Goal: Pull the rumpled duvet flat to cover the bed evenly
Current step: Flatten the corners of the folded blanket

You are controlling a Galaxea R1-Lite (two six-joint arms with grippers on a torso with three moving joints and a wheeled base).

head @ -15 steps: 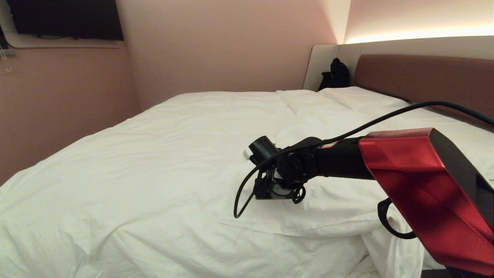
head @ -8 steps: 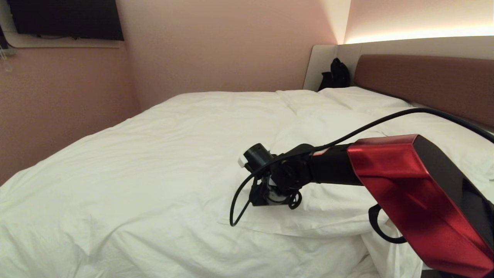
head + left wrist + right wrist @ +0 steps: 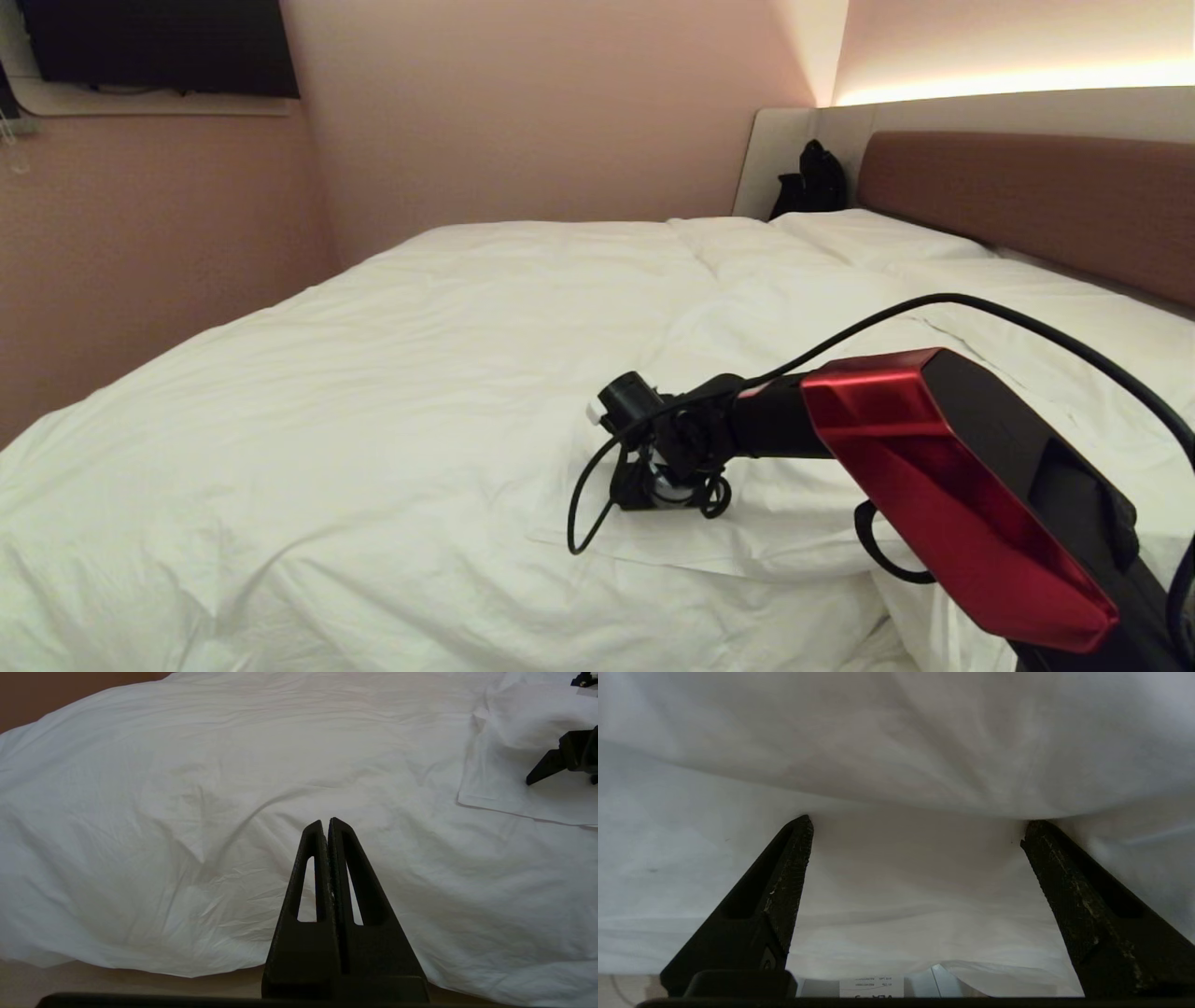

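The white duvet [image 3: 373, 373] lies spread over the bed [image 3: 1027, 196], wrinkled, with one near corner folded back as a flat flap [image 3: 747, 532]. My right gripper [image 3: 916, 822] points down onto that flap, and in the head view its wrist [image 3: 658, 467] hides the fingers. In the right wrist view it is open, fingertips [image 3: 801, 830] wide apart against the duvet [image 3: 896, 742], nothing pinched. My left gripper [image 3: 329, 823] is shut and empty, hanging off the bed's near side facing the draped duvet [image 3: 187, 788]. It is out of the head view.
Flat white pillows [image 3: 868, 238] lie by the headboard, and a black bag [image 3: 810, 177] stands in the far corner. A dark screen [image 3: 159, 47] hangs on the pink wall at left. Pale floor [image 3: 117, 984] shows below the duvet's hanging edge.
My right arm has sunk, its red forearm lower and nearer the front edge, and the wrist has moved slightly down onto the flap. The duvet lies as before.
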